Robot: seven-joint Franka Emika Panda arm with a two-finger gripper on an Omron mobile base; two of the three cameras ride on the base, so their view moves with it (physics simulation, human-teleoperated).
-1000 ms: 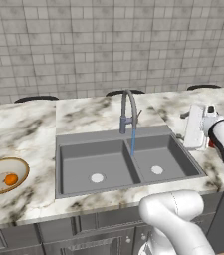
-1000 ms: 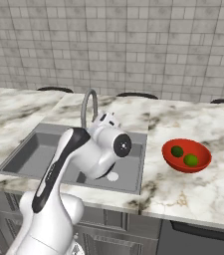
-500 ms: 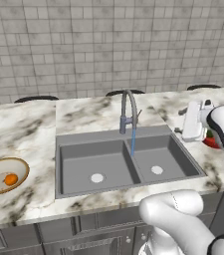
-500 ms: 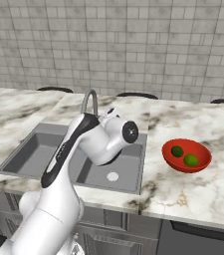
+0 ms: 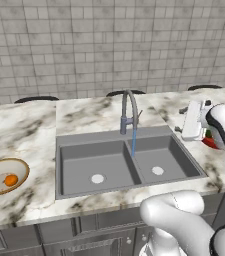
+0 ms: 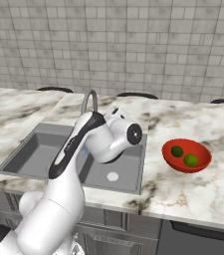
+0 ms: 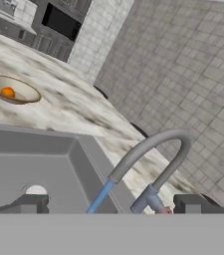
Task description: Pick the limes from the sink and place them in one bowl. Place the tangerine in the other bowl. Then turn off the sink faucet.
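In the hand view the gripper (image 7: 108, 206) has its two dark fingertips (image 7: 31, 203) spread wide apart at the bottom edge, holding and touching nothing. Between them, at about 12 o'clock from the gripper, the sink faucet (image 7: 151, 154) arches overhead; its bluish collar sits just inside the 3 o'clock fingertip, and a thin blue stream of water (image 7: 99, 196) falls from the spout toward the gripper's midpoint. Neither fingertip touches the faucet.

In the left base view the gripper (image 5: 191, 121) hangs over the table at roughly 3 o'clock from the faucet (image 5: 128, 111), near it but apart, above the right edge of the sink (image 5: 74, 150). The sink has two basins, each with one round white drain, and no fruit lies in them. Water runs into the right basin.

Farther off, in the right base view, one red bowl (image 6: 186, 155) stands on the table (image 6: 203, 189) at 3 o'clock from the arm, well apart, holding two limes (image 6: 184, 155), the darker beside the lighter. In the left base view one tan bowl (image 5: 4, 176) lies at 9 o'clock, well apart from the gripper, with one tangerine (image 5: 11, 180) inside.
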